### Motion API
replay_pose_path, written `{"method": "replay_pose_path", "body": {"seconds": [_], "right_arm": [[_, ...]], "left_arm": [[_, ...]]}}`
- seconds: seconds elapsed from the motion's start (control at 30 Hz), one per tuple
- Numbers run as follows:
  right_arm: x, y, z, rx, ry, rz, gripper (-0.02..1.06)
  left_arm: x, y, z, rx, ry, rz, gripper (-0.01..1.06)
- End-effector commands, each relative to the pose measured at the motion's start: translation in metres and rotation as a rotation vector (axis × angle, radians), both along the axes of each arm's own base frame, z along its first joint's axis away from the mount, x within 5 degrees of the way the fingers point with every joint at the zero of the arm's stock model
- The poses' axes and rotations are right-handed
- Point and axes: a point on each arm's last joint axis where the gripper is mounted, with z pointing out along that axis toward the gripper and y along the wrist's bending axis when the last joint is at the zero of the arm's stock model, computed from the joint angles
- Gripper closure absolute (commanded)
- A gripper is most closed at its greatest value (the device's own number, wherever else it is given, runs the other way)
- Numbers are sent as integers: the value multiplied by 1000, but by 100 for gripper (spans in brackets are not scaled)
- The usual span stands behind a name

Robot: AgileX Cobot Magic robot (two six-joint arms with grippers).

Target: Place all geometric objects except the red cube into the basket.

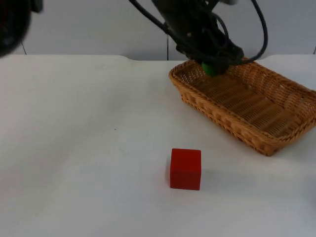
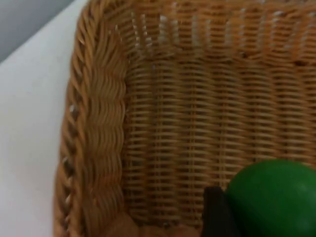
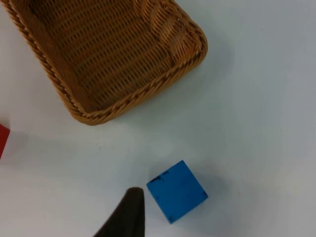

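Note:
My left gripper (image 1: 216,60) reaches over the far left corner of the wicker basket (image 1: 237,131) and is shut on a green rounded object (image 1: 211,69). In the left wrist view the green object (image 2: 276,197) sits against a black fingertip (image 2: 216,212) just above the basket's woven floor (image 2: 197,123). The red cube (image 1: 185,169) stands on the white table in front of the basket. In the right wrist view a blue cube (image 3: 176,191) lies on the table close beside the right gripper's fingertip (image 3: 129,212), apart from the basket (image 3: 123,106).
The basket lies at an angle on the right of the table, near the grey partition wall (image 1: 98,24). An edge of the red cube (image 3: 2,138) shows beside the basket in the right wrist view.

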Motion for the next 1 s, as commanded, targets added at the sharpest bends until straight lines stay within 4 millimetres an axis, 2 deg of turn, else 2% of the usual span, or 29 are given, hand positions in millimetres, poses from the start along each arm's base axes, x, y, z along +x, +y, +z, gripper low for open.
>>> {"method": "replay_pose_path", "body": {"seconds": [0.0, 0.23, 0.3, 0.33, 0.43, 0.47, 0.53, 0.6, 0.67, 0.8, 0.83, 0.93, 0.97], "right_arm": [[0, -1, 1, 3, -14, -5, -1], [0, -1, 1, 2, -12, -5, -1], [0, -1, 1, 2, -12, -5, -1], [0, -1, 1, 2, -12, -5, -1], [0, -1, 1, 2, -10, -5, -1], [0, -1, 1, 2, -10, -5, -1], [0, -1, 1, 2, -8, -5, -1], [0, -1, 1, 2, -8, -5, -1], [0, -1, 1, 2, -8, -5, -1], [0, -1, 1, 2, -10, -5, -1], [0, -1, 1, 2, -10, -5, -1], [0, -1, 1, 1, -18, -5, -1], [0, -1, 1, 1, -18, -5, -1]], "left_arm": [[2, -10, -12, -10, 16, -9, 105], [1, -12, -27, -15, 49, -4, 105], [1, -13, -28, -23, 57, -2, 98], [1, -13, -28, -23, 57, -2, 98], [0, -14, -28, -41, 68, 3, 65], [0, -14, -28, -41, 68, 3, 65], [0, -15, -26, -61, 81, 7, 47], [-2, -15, -17, -66, 80, 4, 28], [-3, -15, -15, -62, 88, -1, 24], [-10, -12, 21, -76, 77, -16, 23], [-10, -12, 21, -76, 77, -16, 23], [-19, -7, 59, -88, 67, -35, 23], [-19, -7, 59, -88, 67, -35, 23]]}}
